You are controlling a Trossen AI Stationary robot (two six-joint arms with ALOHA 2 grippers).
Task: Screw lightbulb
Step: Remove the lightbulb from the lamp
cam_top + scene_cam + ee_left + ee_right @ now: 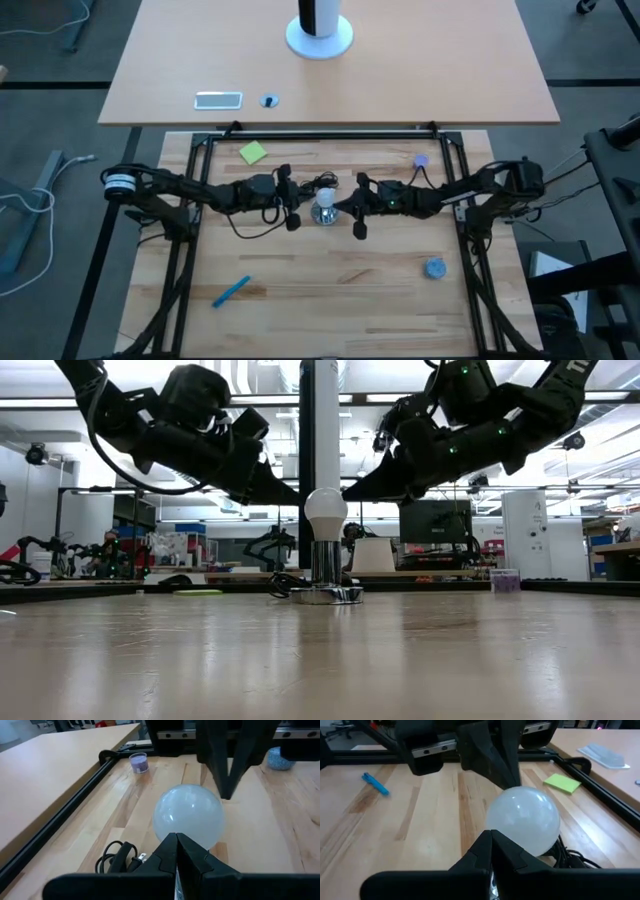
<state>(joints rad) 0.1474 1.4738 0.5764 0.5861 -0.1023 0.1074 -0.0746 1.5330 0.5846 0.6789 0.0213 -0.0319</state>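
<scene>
The lightbulb [325, 512] stands upright in the shiny metal socket [325, 578] near the middle of the wooden tabletop [330, 290], its glass dome up and its base hidden down inside the socket's neck, so you can judge it as seated, though how far it is threaded in cannot be told from here. Both arms meet over it from opposite sides: your left gripper [291, 205] comes in from the left and your right gripper [359, 208] from the right, each tip just beside the bulb at about dome height. In each wrist view that arm's own jaws look drawn together in front of the dome with no gap between them and nothing held; they touch the glass lightly at most, and neither one wraps it. That pincer placement suits steadying or nudging the bulb from two sides, but it gives you no grip for turning, so if more twisting is needed, one pair of jaws would probably have to open around the dome. The socket's black cord [116, 858] lies coiled close by the base, on the left arm's side; mind it, since a snag could drag the socket. The blue pen [231, 291], green note [253, 152] and blue-grey cap [434, 268] lie well apart and play no part.
</scene>
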